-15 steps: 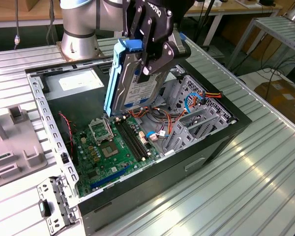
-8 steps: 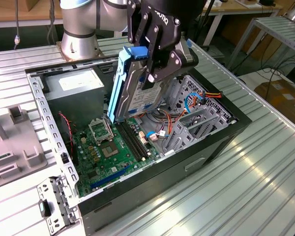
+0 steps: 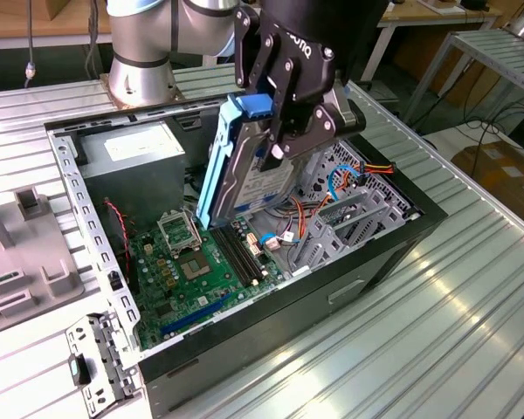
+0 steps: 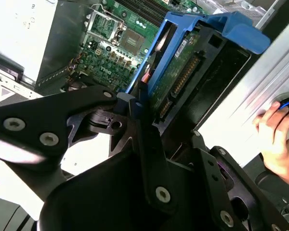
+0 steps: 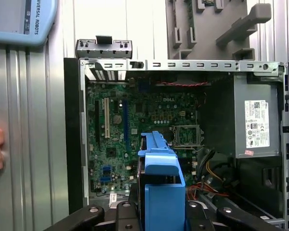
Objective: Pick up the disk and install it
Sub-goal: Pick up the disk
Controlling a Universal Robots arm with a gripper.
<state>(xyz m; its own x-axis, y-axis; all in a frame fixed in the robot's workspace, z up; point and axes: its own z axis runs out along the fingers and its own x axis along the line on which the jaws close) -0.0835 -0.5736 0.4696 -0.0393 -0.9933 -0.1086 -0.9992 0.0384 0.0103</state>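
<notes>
The disk (image 3: 244, 179) hangs tilted on edge above the open computer case (image 3: 70, 183), its lower corner just over the motherboard (image 3: 183, 271). It is dark metal with a white and blue label and light-blue side rails. My gripper (image 3: 277, 144) is shut on the disk from above. In the second wrist view the black fingers (image 4: 145, 139) clamp the disk (image 4: 183, 72), whose green circuit side and connector show. In the first wrist view the disk's blue rail (image 5: 161, 178) juts out between the gripper's fingers (image 5: 130, 216), over the motherboard (image 5: 135, 125).
A grey power-supply box (image 3: 131, 157) fills the case's far corner. A metal drive cage (image 3: 349, 218) with coloured cables sits on the exterior view's right. A grey fixture (image 3: 26, 253) and a bracket (image 3: 96, 358) lie outside. A person's hand (image 4: 274, 139) rests nearby.
</notes>
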